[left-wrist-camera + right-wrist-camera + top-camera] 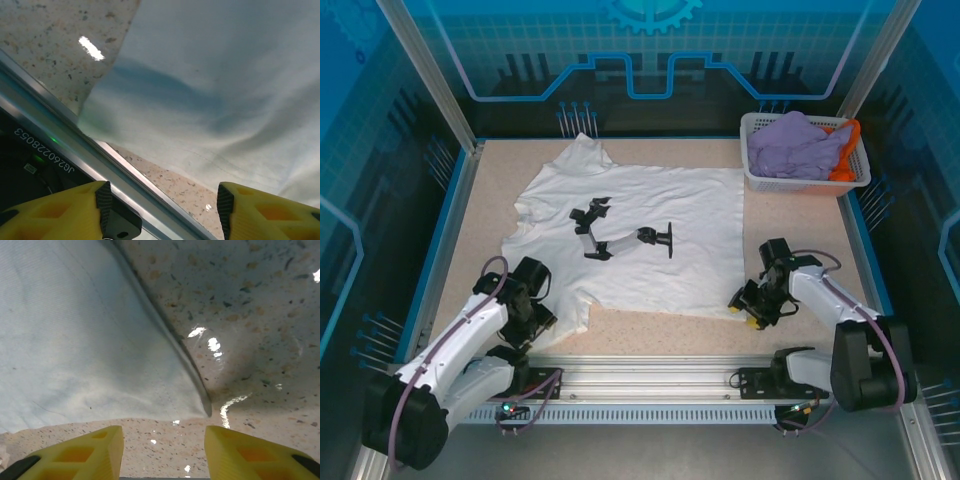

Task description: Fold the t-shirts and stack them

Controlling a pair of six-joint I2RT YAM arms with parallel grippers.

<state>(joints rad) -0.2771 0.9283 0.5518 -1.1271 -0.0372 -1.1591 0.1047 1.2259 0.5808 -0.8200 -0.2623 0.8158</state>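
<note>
A white t-shirt (650, 215) with small black printed marks on the chest lies spread flat on the speckled table. My left gripper (544, 317) sits low at the shirt's near left corner. In the left wrist view its yellow fingers (164, 207) stand open over bare table, just short of the hem (210, 150). My right gripper (744, 312) is at the near right corner. Its fingers (164, 445) are open too, with the shirt's corner (197, 405) just ahead of them and nothing between them. A lavender t-shirt (798, 145) and an orange t-shirt (845, 150) lie bunched in the basket.
The white lattice basket (757, 180) stands at the back right corner, touching the shirt's far right edge. An aluminium rail (650, 378) runs along the near table edge, close behind the left fingers (75, 145). Bare speckled table (660, 335) lies between the shirt's hem and the rail.
</note>
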